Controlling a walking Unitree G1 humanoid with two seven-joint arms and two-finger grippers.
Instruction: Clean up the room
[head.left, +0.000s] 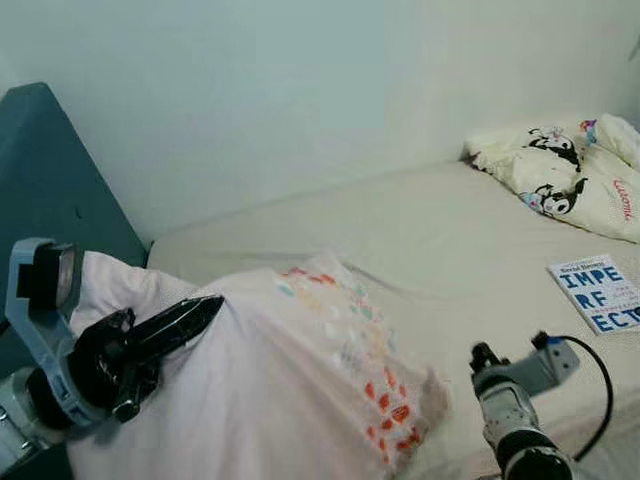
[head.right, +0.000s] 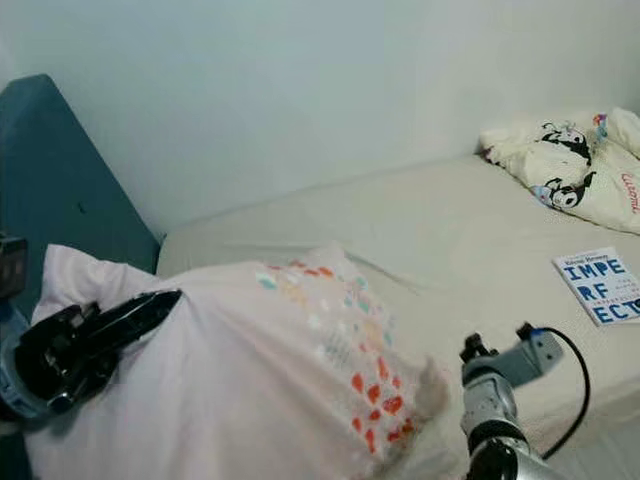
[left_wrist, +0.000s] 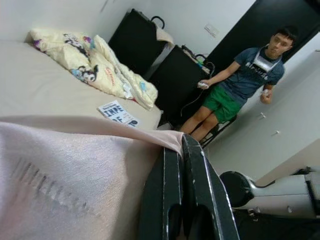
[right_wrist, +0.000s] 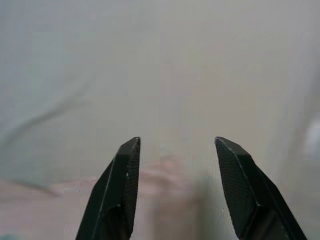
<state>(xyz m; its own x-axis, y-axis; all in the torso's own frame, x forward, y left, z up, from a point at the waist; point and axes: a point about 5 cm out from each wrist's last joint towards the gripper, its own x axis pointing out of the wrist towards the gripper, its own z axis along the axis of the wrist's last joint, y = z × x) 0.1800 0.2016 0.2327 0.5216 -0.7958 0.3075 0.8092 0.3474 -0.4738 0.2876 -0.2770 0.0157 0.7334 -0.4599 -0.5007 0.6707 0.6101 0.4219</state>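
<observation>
On the bed (head.left: 420, 230): your landmark, cream sheet, runs along the pale wall (head.left: 300, 90)
Pillow (head.left: 290, 390): pink, with orange and teal print, held up by the left gripper over the bed's near end by the teal headboard (head.left: 50, 180)
Left gripper (head.left: 200, 312): your fingers are pressed together, pinching the pillow's edge at the headboard end
Right gripper (right_wrist: 175, 150): fingers spread apart, holding nothing, hanging over the bed just beside the pillow's printed corner
Book (head.left: 598, 292): white cover, blue letters, flat on the bed, well apart from the pillow
Blanket (head.left: 570, 175): cream, cartoon print, bunched at the bed's far end
Person (left_wrist: 235, 85): you can see them standing off the bed's far end, green shorts, near black cabinets (left_wrist: 165, 65)
</observation>
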